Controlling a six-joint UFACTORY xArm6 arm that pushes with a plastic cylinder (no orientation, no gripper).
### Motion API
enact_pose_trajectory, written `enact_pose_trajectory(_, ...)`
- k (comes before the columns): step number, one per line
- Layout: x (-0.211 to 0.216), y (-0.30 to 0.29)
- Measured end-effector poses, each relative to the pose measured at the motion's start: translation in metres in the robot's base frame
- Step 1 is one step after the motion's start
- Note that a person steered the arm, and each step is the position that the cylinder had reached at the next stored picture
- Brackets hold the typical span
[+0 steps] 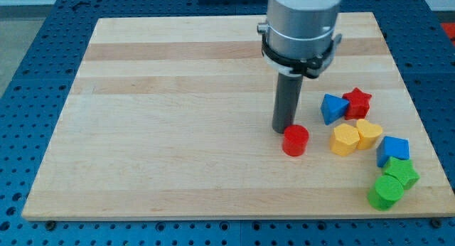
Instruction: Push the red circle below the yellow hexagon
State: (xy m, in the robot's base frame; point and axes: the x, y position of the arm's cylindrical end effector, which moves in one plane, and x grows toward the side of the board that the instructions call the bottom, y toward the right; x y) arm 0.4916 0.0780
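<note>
Taking the yellow hexagon as the landmark, the nearest things to the view's bottom are the green pieces: a green circle lies well below the hexagon and to the view's right, touching a green star just above it. Next comes a blue block, of a shape I cannot make out for certain, sitting to the right of the hexagon and slightly lower, against the green star. The red circle rests on the wooden board to the view's left of the hexagon, at about the same height in the view, close by but with a gap between them. My tip stands at the red circle's upper left edge, touching it or nearly so, left of the hexagon; the arm carries no jaws, only this straight dark rod, so there is nothing spread or pinched. A yellow heart touches the hexagon on its upper right. Farther up, a blue triangle sits just above the hexagon, and a red star presses against that triangle's right side.
</note>
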Motion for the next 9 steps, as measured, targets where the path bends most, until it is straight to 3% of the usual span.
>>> enact_pose_trajectory(3,0.033,0.067)
enact_pose_trajectory(6,0.038,-0.014)
enact_pose_trajectory(9,0.072,0.027)
